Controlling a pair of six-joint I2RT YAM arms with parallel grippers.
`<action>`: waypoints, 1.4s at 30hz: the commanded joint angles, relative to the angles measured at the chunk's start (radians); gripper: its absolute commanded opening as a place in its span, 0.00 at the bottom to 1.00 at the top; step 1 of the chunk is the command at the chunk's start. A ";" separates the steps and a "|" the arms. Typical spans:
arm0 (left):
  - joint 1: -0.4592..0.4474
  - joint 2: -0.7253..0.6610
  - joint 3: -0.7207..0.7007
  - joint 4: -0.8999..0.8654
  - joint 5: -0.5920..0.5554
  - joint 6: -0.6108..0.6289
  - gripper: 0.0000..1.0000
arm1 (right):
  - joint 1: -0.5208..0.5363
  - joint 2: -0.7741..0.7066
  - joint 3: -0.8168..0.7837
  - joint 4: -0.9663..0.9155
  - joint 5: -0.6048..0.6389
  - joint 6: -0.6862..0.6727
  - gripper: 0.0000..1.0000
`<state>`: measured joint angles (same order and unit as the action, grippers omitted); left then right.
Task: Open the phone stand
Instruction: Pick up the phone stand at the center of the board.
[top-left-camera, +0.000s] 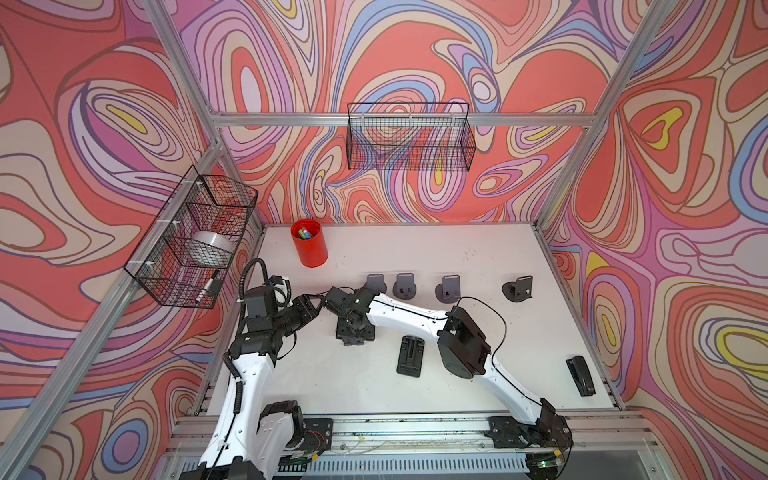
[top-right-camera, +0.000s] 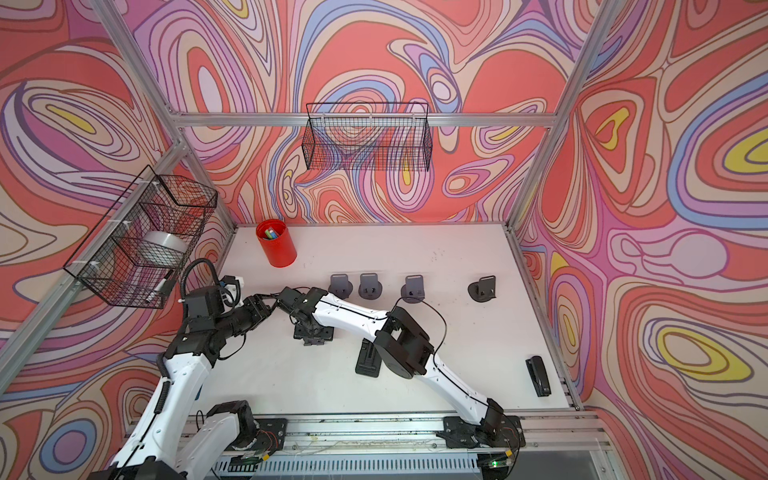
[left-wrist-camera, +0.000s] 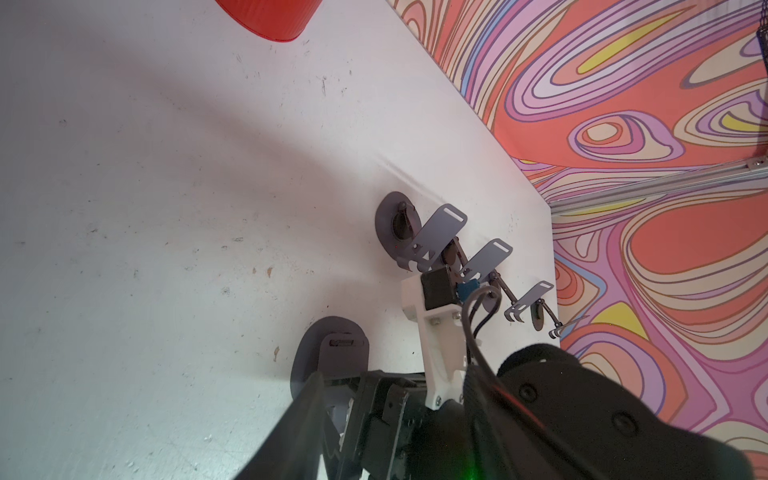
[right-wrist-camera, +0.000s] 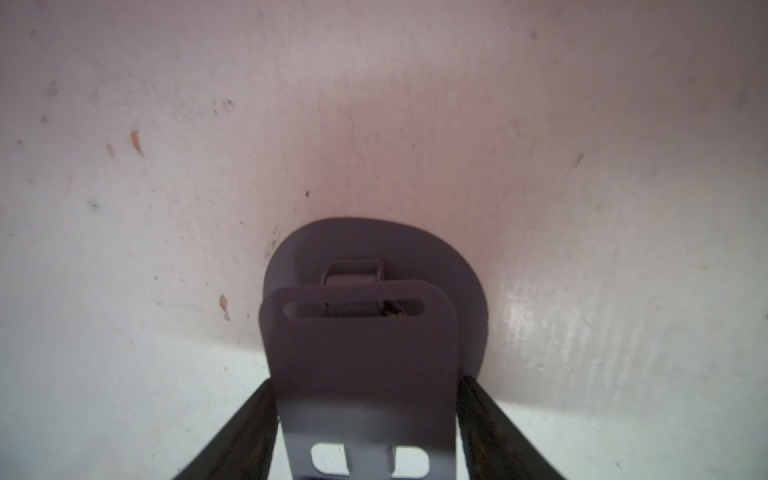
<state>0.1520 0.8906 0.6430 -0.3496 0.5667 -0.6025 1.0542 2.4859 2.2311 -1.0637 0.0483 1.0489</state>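
In the right wrist view, a grey phone stand (right-wrist-camera: 361, 353) has its flat plate folded close over its round base. My right gripper (right-wrist-camera: 368, 384) is part open around that plate, with a black finger by each long edge. The left wrist view shows the same stand (left-wrist-camera: 332, 353) in front of the right gripper's black body. One finger (left-wrist-camera: 297, 419) of my left gripper shows in front of the stand, and the other is hidden. In both top views the left gripper's tips are by the right gripper's upper body, and the right gripper (top-left-camera: 332, 301) hides the stand.
Three grey stands (top-left-camera: 405, 284) and a darker one (top-left-camera: 517, 286) stand open in a row behind. A flat black object (top-left-camera: 355, 330) lies under the right arm. There is a red cup (top-left-camera: 309, 243) at back left and a stapler (top-left-camera: 580, 376) at right.
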 joint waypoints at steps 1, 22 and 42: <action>0.007 0.007 -0.010 0.022 0.031 0.008 0.50 | 0.000 0.039 0.063 -0.068 0.043 -0.024 0.71; 0.024 0.041 -0.031 0.075 0.074 -0.016 0.49 | 0.000 -0.036 -0.039 -0.057 0.088 -0.029 0.69; 0.057 0.012 -0.019 0.038 0.077 -0.002 0.49 | -0.002 0.080 0.108 -0.083 0.050 -0.079 0.82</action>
<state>0.1947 0.9230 0.6189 -0.3031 0.6327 -0.6136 1.0534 2.5244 2.3104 -1.1236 0.1036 0.9810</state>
